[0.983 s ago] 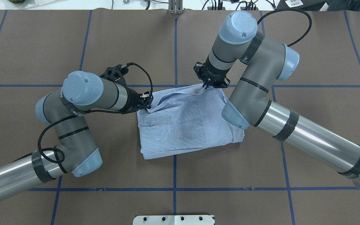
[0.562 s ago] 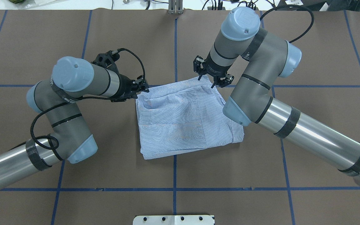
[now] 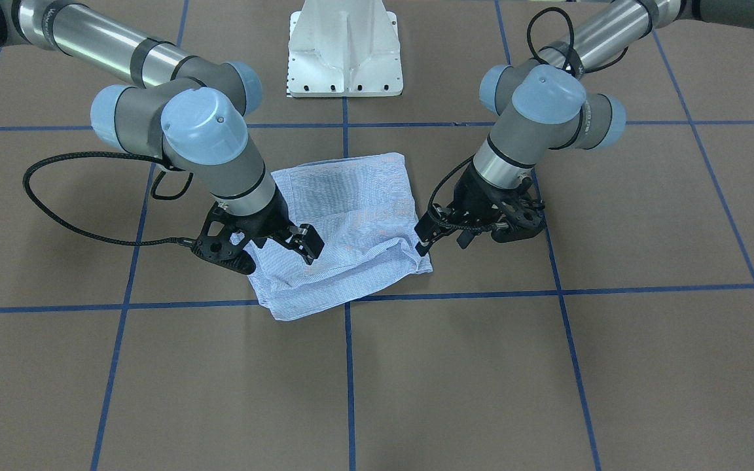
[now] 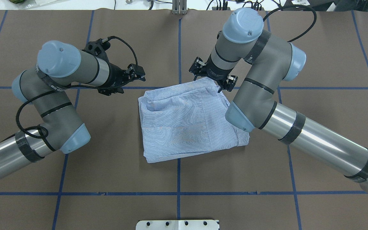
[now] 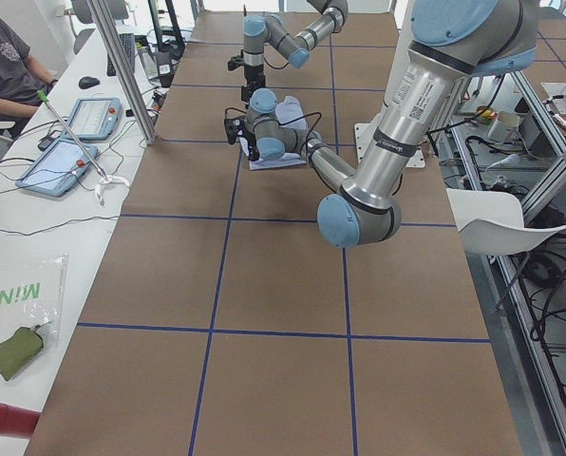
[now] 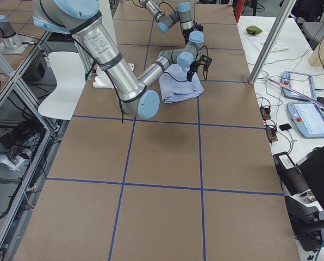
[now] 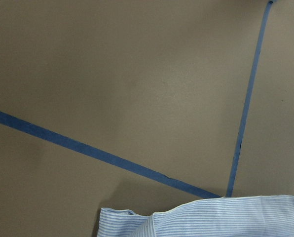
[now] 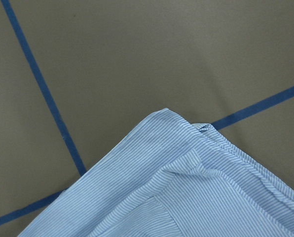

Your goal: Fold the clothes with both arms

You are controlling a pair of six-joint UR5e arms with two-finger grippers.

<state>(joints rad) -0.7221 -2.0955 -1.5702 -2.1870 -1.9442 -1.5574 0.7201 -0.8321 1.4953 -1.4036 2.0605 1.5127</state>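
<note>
The light-blue striped shirt (image 4: 190,121) lies folded into a rough square at the table's middle, and also shows in the front view (image 3: 344,216). My left gripper (image 4: 136,72) is open and empty, a little to the left of the shirt's far left corner and clear of it; it also shows in the front view (image 3: 442,241). My right gripper (image 4: 207,83) is open and hovers over the shirt's far edge, holding nothing. The left wrist view shows only the shirt's edge (image 7: 201,219). The right wrist view shows a folded corner (image 8: 186,187). No fingers show in either wrist view.
The brown table mat carries a grid of blue tape lines (image 4: 179,179). The white pedestal base (image 3: 344,52) stands on the robot's side. A side desk with tablets (image 5: 74,133) and a seated person (image 5: 8,57) runs along the far edge.
Both grippers were shut on the shirt's far edge and have opened and let it drop flat. The left gripper has pulled back to the left; the right has risen slightly.
</note>
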